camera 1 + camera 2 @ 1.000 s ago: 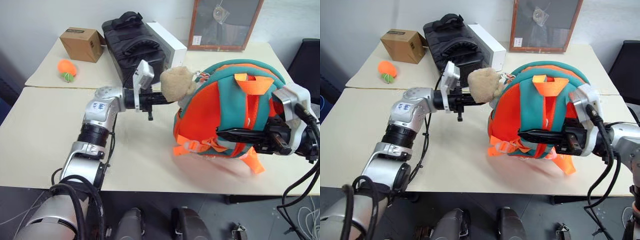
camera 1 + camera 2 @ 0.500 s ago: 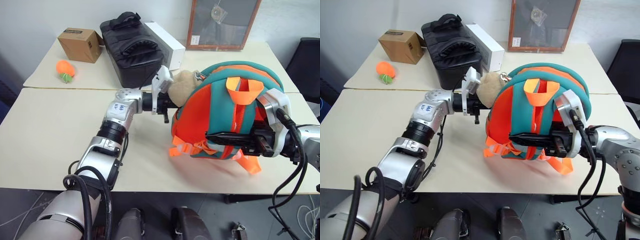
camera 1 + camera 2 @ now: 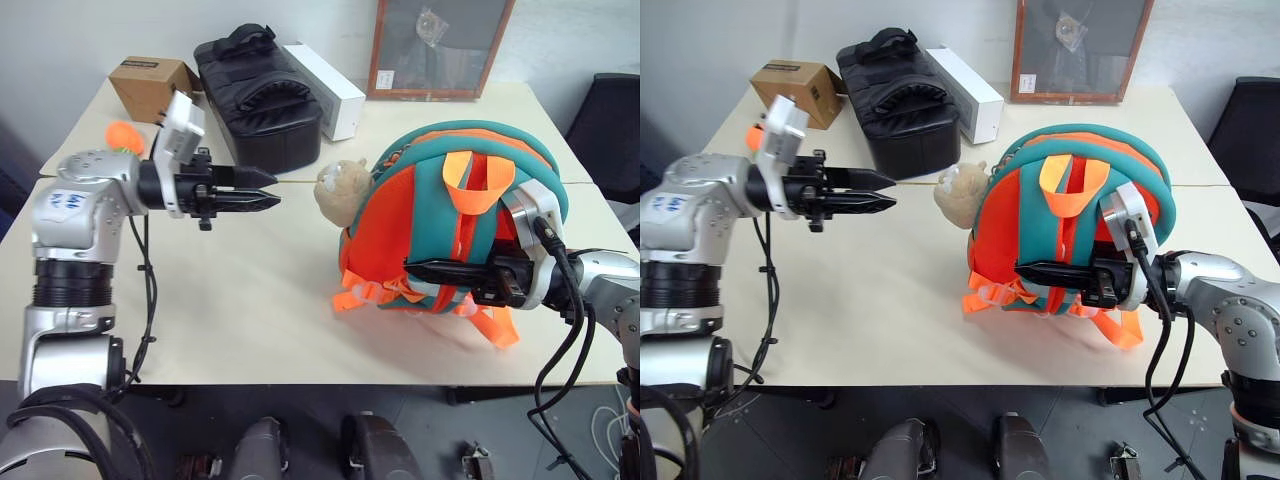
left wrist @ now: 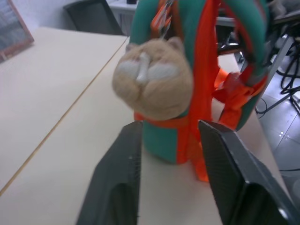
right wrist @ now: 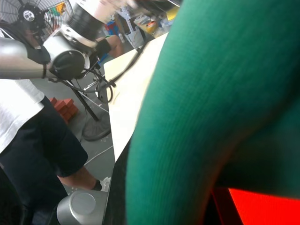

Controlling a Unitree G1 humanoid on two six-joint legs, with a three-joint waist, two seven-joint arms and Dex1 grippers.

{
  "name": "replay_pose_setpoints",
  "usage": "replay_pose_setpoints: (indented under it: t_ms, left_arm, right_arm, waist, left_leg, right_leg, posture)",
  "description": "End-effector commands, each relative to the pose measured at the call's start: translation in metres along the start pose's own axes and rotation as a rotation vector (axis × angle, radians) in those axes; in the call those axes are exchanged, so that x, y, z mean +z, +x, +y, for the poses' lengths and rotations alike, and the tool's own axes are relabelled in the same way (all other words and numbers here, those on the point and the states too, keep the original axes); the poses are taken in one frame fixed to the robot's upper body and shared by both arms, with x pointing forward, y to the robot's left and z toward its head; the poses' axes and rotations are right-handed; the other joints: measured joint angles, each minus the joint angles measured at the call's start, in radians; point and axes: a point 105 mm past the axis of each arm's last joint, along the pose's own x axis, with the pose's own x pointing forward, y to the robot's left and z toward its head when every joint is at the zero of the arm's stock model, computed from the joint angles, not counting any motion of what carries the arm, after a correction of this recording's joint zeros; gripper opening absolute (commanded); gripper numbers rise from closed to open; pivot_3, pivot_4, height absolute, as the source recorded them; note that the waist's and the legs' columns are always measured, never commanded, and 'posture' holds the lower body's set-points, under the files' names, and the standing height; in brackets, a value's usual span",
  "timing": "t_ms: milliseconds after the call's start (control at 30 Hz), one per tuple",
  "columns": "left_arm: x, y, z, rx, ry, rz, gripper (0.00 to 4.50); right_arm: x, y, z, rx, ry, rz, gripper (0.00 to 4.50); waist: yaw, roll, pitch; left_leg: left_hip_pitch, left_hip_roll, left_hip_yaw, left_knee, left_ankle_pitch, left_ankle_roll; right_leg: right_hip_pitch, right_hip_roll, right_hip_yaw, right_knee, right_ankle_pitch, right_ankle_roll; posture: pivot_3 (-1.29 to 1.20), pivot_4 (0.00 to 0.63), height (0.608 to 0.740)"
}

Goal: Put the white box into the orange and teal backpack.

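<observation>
Surface: two pale tables (image 3: 250, 300) pushed together against a white wall; one framed dark panel (image 3: 437, 45) leans at the back
Backpack: one orange and teal backpack (image 3: 440, 235) stands upright on the near table, straps facing the camera; one tan teddy bear charm (image 3: 342, 187) hangs at its left side
White box: on the far table, just right of the black duffel bag
Left gripper: left gripper (image 3: 268, 190) hovers level, pointing at the charm, well apart from it; fingers (image 4: 119, 173) parted, nothing between them
Right gripper: right gripper (image 3: 420, 269) pinched tight on a strap of the backpack
Others, far table: one black duffel bag (image 3: 258, 95); one brown cardboard box (image 3: 150, 82); one orange toy (image 3: 120, 132)
People: at least two, one standing beside the table and another partly seen farther back, in the right wrist view (image 5: 28, 136)
</observation>
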Motion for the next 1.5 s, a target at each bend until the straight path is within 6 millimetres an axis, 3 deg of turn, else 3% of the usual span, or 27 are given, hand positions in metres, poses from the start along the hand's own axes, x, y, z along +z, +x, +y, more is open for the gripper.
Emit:
replay_pose_setpoints:
  t_ms: [33,133,167,333,433,533,833,933,1067,1267,1367,1500]
  left_arm:
    - [0.008,0.023,0.001,0.016,0.120,0.023,3.48]
    - [0.002,0.042,0.018,0.077,0.143,0.025,4.39]
    - [0.000,0.046,0.020,0.078,0.139,0.023,4.48]
    - [-0.020,0.073,0.043,0.135,0.138,0.080,4.48]
    - [-0.024,0.086,0.041,0.085,0.099,0.065,4.48]
    - [-0.026,0.088,0.042,0.066,0.090,0.061,3.87]
    - [-0.029,0.081,0.045,0.049,0.072,0.068,1.17]
    - [-0.033,0.074,0.050,0.075,0.092,0.107,0.58]
    - [-0.043,0.044,0.063,0.148,0.130,0.210,0.44]
    - [-0.070,0.000,0.063,0.179,0.110,0.322,0.44]
    - [-0.085,-0.003,0.055,0.154,0.088,0.344,0.44]
    - [-0.125,0.014,0.033,0.075,0.060,0.404,0.44]
  right_arm:
    - [0.008,0.000,0.007,0.036,-0.038,-0.016,0.00]
    - [0.009,0.000,0.008,0.042,-0.038,-0.014,0.00]
    - [0.009,0.000,0.008,0.042,-0.038,-0.015,0.00]
    - [0.011,0.000,0.013,0.059,-0.035,-0.024,0.00]
    - [0.010,0.000,0.016,0.068,-0.033,-0.028,0.00]
    - [0.008,0.000,0.016,0.054,-0.029,-0.031,0.00]
    - [0.007,0.000,0.015,0.032,-0.025,-0.042,0.00]
    - [0.007,-0.002,0.014,0.023,-0.025,-0.046,0.00]
    - [0.012,-0.008,0.013,0.004,-0.020,-0.073,0.00]
    - [0.009,-0.018,0.016,-0.020,-0.003,-0.090,0.00]
    - [0.005,-0.018,0.015,-0.039,0.002,-0.089,0.00]
    - [0.003,-0.020,0.017,-0.047,0.007,-0.099,0.00]
  waist:
    - [0.009,0.000,0.000]
    - [0.012,0.000,0.000]
    - [0.012,0.000,0.000]
    - [0.010,0.000,0.000]
    - [0.011,0.000,0.000]
    - [0.010,0.000,0.000]
    - [0.010,0.000,0.000]
    - [0.011,0.000,0.000]
    - [0.007,0.000,0.000]
    - [0.008,0.000,0.000]
    - [0.010,0.000,0.000]
    - [0.009,0.000,0.000]
  left_leg:
    - [0.001,0.000,0.000,0.000,0.000,0.000]
    - [0.002,0.000,0.001,0.001,0.000,0.000]
    - [0.002,0.000,0.001,0.001,0.000,0.000]
    - [0.002,0.000,0.002,0.000,0.000,0.000]
    - [0.001,0.000,0.002,0.000,0.000,0.000]
    - [0.001,0.000,0.002,0.000,0.000,0.000]
    - [0.001,0.000,0.002,0.000,0.000,0.000]
    - [0.001,0.000,0.002,0.000,0.000,0.000]
    - [0.001,0.001,0.002,0.000,0.000,0.000]
    - [0.001,0.001,0.002,-0.002,0.000,0.000]
    - [0.001,0.000,0.002,-0.001,0.000,0.001]
    - [0.001,0.001,0.002,0.000,-0.001,0.001]
  right_leg:
    - [0.001,0.000,0.000,0.000,0.000,0.000]
    - [0.002,0.000,0.000,0.000,0.000,0.000]
    - [0.002,0.001,0.000,0.000,0.000,0.000]
    - [0.001,0.001,0.001,0.000,0.000,0.000]
    - [0.000,0.002,0.001,0.000,0.000,0.000]
    - [0.000,0.001,0.001,0.000,0.000,0.000]
    - [0.000,0.001,0.001,0.000,0.000,0.000]
    - [0.000,0.001,0.001,0.000,0.000,0.000]
    - [0.000,0.001,0.001,0.000,0.000,0.000]
    - [-0.001,0.001,0.001,-0.001,0.000,0.000]
    - [0.000,0.001,0.001,0.000,0.000,0.000]
    - [-0.001,0.001,0.001,0.000,0.000,0.000]
  posture:
    - [0.00,0.150,0.740]
    - [0.00,0.150,0.740]
    - [0.00,0.150,0.740]
    - [0.00,0.150,0.740]
    - [0.00,0.150,0.740]
    - [0.00,0.150,0.740]
    - [0.00,0.150,0.740]
    - [0.00,0.150,0.740]
    - [0.00,0.150,0.740]
    - [0.00,0.150,0.740]
    - [0.00,0.150,0.740]
    - [0.00,0.150,0.740]
